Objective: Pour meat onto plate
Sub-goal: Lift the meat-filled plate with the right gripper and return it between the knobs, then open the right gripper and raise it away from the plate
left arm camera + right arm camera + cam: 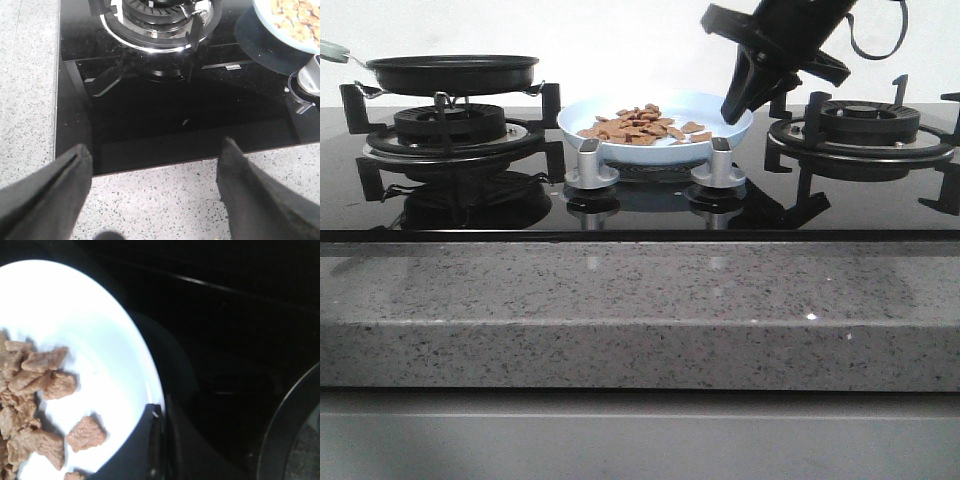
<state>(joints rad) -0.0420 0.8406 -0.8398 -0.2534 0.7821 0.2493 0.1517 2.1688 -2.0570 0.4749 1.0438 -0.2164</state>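
Meat [645,126] heaped on plate [720,107]; right gripper [738,108] pinches plate rim, steadying it; left gripper [150,192] wide, idle; pan [452,72] on burner

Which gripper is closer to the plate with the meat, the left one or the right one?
Right. The right gripper is at the plate, at its right rim beside the meat. The left gripper hangs open over the stove's front edge, apart from the plate.
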